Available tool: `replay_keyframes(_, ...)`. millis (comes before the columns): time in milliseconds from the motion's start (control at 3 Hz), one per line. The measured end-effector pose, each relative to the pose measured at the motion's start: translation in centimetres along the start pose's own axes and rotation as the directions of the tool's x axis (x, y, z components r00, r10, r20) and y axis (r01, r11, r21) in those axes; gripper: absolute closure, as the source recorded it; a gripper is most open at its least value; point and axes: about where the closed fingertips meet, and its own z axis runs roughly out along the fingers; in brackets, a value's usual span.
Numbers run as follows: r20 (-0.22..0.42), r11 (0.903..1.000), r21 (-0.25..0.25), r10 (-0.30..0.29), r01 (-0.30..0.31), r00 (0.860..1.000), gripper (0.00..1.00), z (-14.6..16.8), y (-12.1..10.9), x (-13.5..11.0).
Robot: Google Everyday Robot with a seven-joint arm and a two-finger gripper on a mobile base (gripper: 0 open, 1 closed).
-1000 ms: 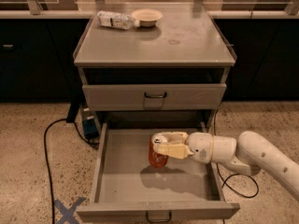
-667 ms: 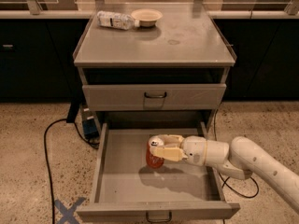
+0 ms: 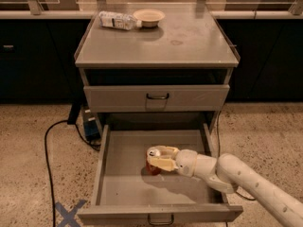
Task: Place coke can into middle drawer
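One tool (image 3: 158,157), at the end of the arm reaching in over the right wall of the middle drawer (image 3: 124,186), is closed around the coke can (image 3: 151,168). The can sits between the pale fingers (image 3: 164,164), inside the open drawer's tray, near its middle. It is just above or on the tray floor; I cannot tell whether it touches. Its long axis looks roughly upright, though the fingers hide most of it. Compared with a second ago, tool and can are further from the drawer's right wall and lower in the tray. I judge that only the release remains, once the can rests on the floor.
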Motion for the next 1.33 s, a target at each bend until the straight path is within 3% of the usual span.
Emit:
replay_keyframes(333, -0.035, 0.9933, 0.095, 0.070, -0.066, 0.997, 1.00, 0.1, -2.7, 5.4)
replay_keyframes(1000, -0.063, 0.9937, 0.098, 0.061, -0.054, 0.996, 1.00, 0.8, -3.0, 6.3)
replay_keyframes(1333, -0.127, 0.9924, 0.115, 0.058, -0.043, 0.990, 1.00, 2.8, -5.1, 8.4)
